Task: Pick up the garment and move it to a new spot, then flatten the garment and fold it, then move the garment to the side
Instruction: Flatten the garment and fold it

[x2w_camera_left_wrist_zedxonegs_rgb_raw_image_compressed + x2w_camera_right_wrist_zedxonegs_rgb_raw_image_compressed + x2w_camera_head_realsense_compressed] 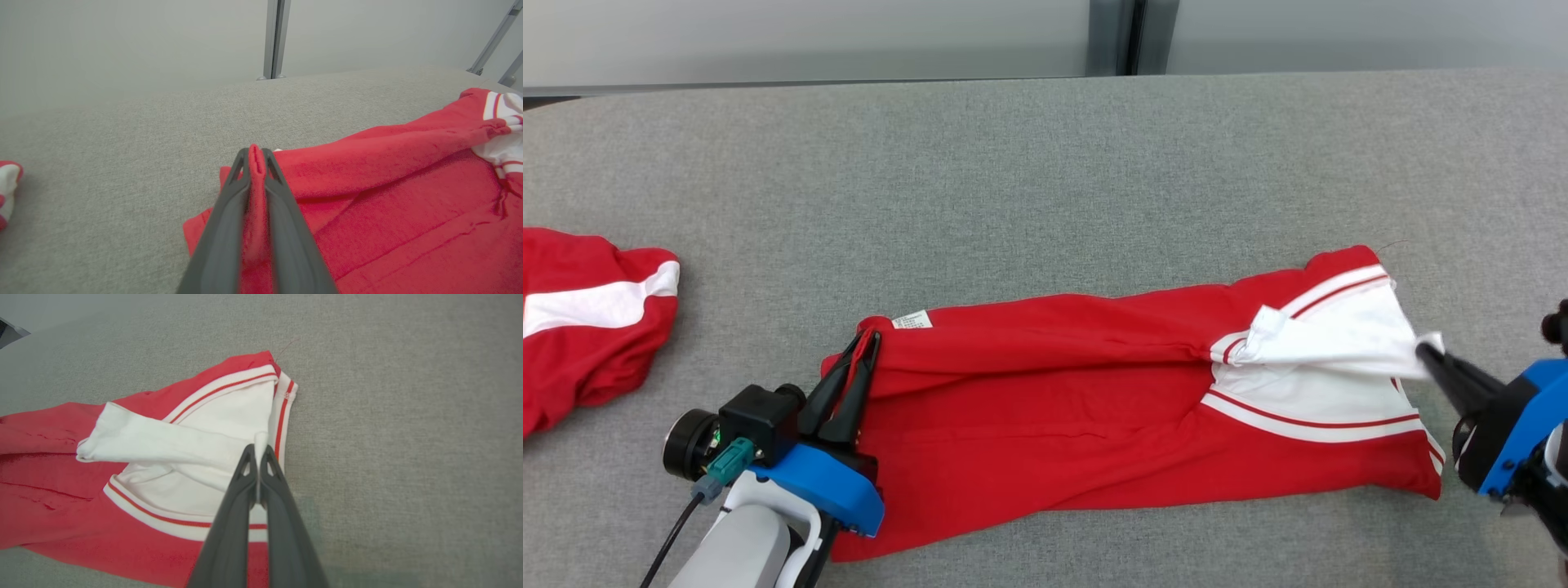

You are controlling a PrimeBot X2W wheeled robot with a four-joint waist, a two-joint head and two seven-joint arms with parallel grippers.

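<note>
Gripping the garment lying on the grey surface: red end clenched in left tool, white flap in right tool.

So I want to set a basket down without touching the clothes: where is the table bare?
Widest: the grey table between the garment and the far edge. A smaller gap lies between the second red garment and the left gripper. Crowded: the garment's two ends, pinched by that gripper and the right gripper.

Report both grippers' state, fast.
Left gripper: shut on the red garment, at its red edge.
Right gripper: shut on the same garment's white fabric.
</note>
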